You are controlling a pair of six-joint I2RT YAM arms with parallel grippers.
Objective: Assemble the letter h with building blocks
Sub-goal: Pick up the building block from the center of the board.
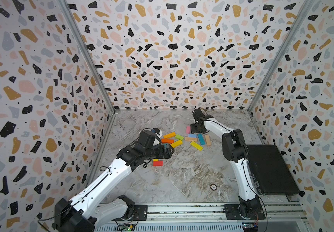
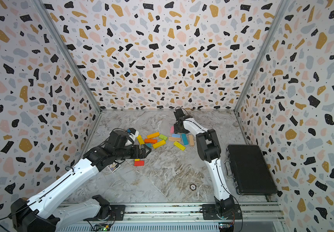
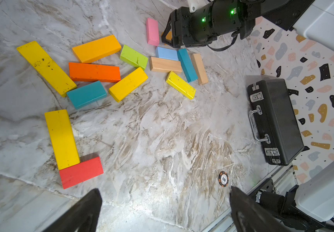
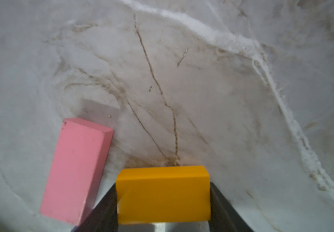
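The fingers of my right gripper press on both sides of a short amber-orange wooden block, narrowed to its width so the block fills the gap. I can't tell whether it is off the marble-look tabletop. It sits at the far edge of the scatter, with a short pink wooden block just beside it. Nearer the arm bases, a long yellow wooden bar lies with a short red wooden block butted against its end, which I read as the start of the h. So I judge this to be the pick of the next piece. The next move calls for a straight lift that leaves the pink one alone, then a carry over the other loose bars to that corner. My left gripper hangs near it, spread wide and empty; I'd want it clear. A black hard case and a poker chip lie off to the side.
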